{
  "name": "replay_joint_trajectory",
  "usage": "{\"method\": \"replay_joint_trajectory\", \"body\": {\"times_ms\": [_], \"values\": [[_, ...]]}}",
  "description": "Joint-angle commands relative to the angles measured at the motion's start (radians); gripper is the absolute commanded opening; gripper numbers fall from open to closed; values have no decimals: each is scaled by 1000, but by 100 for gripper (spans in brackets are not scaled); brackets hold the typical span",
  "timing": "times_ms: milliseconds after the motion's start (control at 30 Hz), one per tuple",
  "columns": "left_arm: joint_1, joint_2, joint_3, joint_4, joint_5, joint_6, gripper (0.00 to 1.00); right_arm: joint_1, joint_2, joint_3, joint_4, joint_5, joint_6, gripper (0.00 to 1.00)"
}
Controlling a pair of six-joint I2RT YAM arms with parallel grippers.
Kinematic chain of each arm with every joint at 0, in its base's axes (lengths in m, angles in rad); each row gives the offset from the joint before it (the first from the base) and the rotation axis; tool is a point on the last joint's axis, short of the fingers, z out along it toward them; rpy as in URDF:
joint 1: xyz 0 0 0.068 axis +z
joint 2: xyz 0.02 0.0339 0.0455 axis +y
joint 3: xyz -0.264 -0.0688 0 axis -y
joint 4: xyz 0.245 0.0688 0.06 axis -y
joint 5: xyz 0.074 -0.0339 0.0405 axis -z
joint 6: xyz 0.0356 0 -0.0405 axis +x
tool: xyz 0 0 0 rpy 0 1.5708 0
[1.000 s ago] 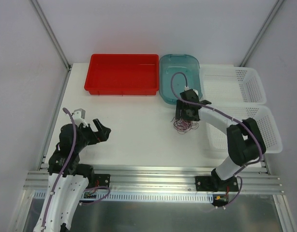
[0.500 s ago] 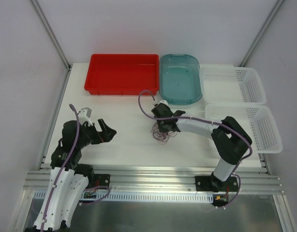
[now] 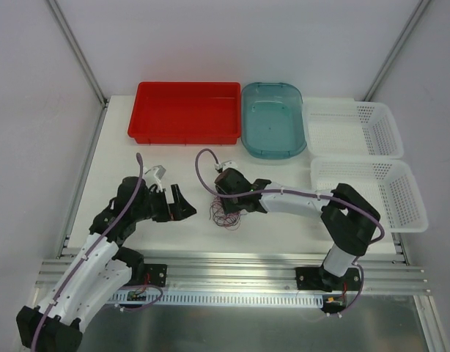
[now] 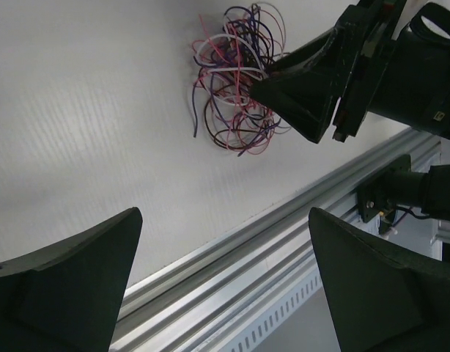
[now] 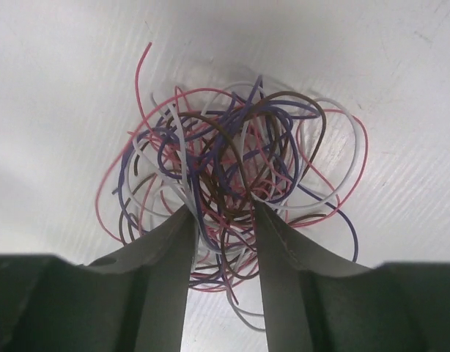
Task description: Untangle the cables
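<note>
The right claw (image 5: 221, 214) stood partly spread, straddling the cables (image 5: 232, 158) on the worktop (image 3: 137, 158). Left of the cables, the left claw (image 4: 225, 216) gaped wide.

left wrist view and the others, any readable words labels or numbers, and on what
No legible text in any view.
Tiny yellowish mark on the right arm's black housing: too small to read.
Small yellow tag by the right arm's black base: too blurred to read.
</note>
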Motion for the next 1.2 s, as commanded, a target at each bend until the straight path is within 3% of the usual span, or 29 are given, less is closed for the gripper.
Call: {"method": "replay_joint_trajectory", "body": {"times_ms": [0, 133, 400, 600, 933, 1067, 1100, 1167], "values": [[-97, 29, -18, 83, -99, -100, 99, 5, -102, -43, 48, 21, 37, 44], [-191, 93, -12, 156, -170, -141, 99, 3, -190, -103, 57, 50, 49, 56], [-384, 372, 86, 247, -348, -157, 93, -21, -319, -258, 159, 16, 107, 73], [-424, 556, 159, 272, -419, -155, 86, -27, -321, -308, 253, -19, 126, 75], [-447, 739, 202, 338, -452, -160, 40, -44, -290, -350, 377, -50, 133, 75], [-455, 768, 211, 344, -451, -163, 17, -44, -248, -347, 417, -66, 129, 75], [-459, 768, 211, 345, -448, -164, 4, -43, -229, -345, 434, -71, 129, 75], [-461, 762, 211, 345, -443, -163, 0, -44, -210, -338, 446, -86, 130, 75]]}}
